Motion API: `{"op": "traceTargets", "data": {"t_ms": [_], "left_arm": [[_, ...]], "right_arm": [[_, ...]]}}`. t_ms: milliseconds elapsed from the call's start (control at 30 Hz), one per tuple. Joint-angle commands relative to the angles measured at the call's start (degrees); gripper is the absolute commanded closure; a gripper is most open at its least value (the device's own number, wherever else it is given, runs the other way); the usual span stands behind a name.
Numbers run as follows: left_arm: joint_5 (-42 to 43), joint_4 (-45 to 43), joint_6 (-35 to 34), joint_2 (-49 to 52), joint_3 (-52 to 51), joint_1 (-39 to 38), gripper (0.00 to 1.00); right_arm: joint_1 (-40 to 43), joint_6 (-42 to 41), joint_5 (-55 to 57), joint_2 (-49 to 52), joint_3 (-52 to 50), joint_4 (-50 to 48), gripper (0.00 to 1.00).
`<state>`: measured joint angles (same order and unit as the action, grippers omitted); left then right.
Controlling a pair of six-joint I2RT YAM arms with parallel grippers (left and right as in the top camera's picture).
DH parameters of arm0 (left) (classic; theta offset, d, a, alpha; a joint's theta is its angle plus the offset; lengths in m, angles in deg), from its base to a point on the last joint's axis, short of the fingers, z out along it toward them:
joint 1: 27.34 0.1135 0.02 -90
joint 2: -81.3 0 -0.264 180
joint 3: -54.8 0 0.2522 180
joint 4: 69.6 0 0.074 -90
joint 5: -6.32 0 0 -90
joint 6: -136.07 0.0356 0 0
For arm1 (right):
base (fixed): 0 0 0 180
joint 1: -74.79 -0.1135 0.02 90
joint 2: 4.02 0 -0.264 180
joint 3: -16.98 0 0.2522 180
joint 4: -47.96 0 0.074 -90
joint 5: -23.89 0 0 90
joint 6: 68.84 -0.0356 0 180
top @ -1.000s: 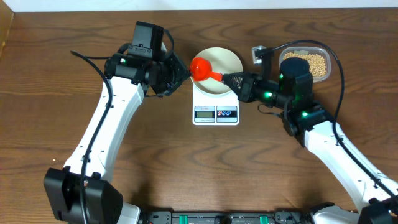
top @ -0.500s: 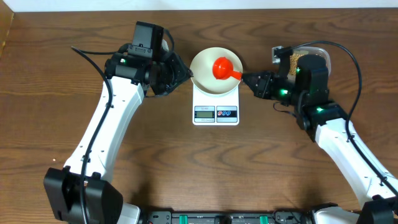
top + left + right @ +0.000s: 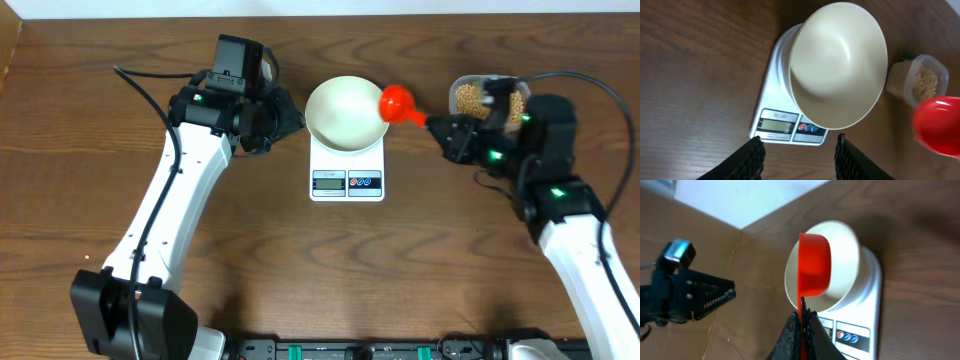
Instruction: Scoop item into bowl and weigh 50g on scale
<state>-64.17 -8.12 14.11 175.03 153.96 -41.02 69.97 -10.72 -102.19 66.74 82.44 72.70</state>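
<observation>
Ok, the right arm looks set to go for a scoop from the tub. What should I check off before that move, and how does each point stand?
1. Grip on tool: right gripper is shut on the handle of the red scoop. Ok.
2. Bowl sits on the scale. Ok.
3. Beans in the bowl: none visible from the left wrist view. Not ok; nothing to weigh yet.
4. Supply: the tub holds beans. Ok.
5. Left gripper is open, beside the bowl, holding nothing and clear of the scoop. Ok.
6. Scale display: digits too small to read. Cannot tell.
</observation>
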Motion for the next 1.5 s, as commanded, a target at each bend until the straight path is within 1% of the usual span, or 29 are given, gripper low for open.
{"op": "traceTargets", "data": {"t_ms": [0,67,233,300,467,600,633,700,767,967,1200,1367,1467], "left_arm": [[-0.76,0.2,6.45,-0.5,-0.02,-0.13,0.49],[-0.74,0.2,7.56,-0.5,-0.02,-0.13,0.47],[-0.74,0.15,10.58,-0.5,-0.02,-0.13,0.37],[-0.74,0.09,12.2,-0.5,-0.02,-0.13,0.34],[-0.72,0.2,16.46,-0.5,-0.02,-0.13,0.32],[-0.72,1.99,17.14,-0.5,-0.02,-0.37,0.32],[-0.72,2.56,17.14,-0.5,-0.02,-0.57,0.33],[-0.76,4.07,17.25,-0.5,-0.07,-1.29,0.4],[-0.76,4.79,18.1,-0.5,-0.35,-2.32,0.43],[-0.76,5.97,19.5,-0.57,-3.23,-5.9,0.44],[-0.76,2.05,19.45,-0.72,-9.57,-10.12,0.45],[-0.96,0.63,19.43,-0.94,-10.19,-12.55,0.46],[-1.22,0.76,19.23,-1.18,-10.19,-13.99,0.49]], "right_arm": [[2.73,2.67,1.49,-3.54,1.07,2.43,0.99],[4.39,3.78,1.46,-5.29,1.07,4.44,0.99],[8.22,6.47,1.49,-9.31,1.07,8.68,0.99],[9.51,7.91,1.49,-10.73,1.07,9.99,0.99],[11.65,11.08,3.04,-13.49,1.07,14.32,0.99],[11.91,13.31,6.08,-13.84,1.07,18.58,0.99],[11.91,13.62,6.73,-13.75,1.07,19.19,0.99],[11.91,13.75,8.5,-13.68,1.07,20.0,0.99],[11.98,13.73,9.66,-13.64,1.07,20.0,0.99],[14.88,13.75,9.62,-13.46,1.07,18.53,0.99],[21.0,14.4,9.57,-13.38,1.07,19.06,0.99],[25.83,15.37,7.96,-12.11,1.07,19.87,0.99],[27.5,16.33,7.39,-10.91,1.07,20.41,0.99]]}}
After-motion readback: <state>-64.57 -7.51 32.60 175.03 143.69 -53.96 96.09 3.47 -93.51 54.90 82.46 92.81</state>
